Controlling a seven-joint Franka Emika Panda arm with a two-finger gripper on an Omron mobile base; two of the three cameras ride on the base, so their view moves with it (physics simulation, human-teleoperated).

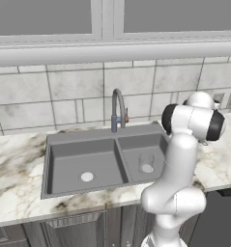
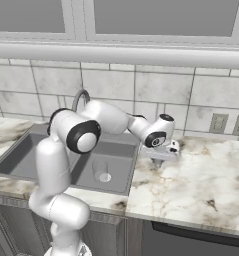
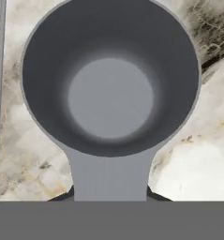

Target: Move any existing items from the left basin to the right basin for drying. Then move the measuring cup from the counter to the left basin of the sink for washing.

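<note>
Measuring cup (image 3: 110, 89) filling the centre of the hand view, open side up, handle between the dark finger tips, jaws clenched on it, gripper (image 2: 157, 161) above counter (image 2: 201, 175) at centre frame, clear glass (image 1: 146, 162) upright in right basin (image 1: 141, 144).

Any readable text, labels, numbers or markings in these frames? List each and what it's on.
None readable.
Measuring cup: plain grey inside, no graduation marks or numbers.
Glass in the right basin: no print.
Wall outlets: no lettering.
Tap, counter: unmarked.
</note>
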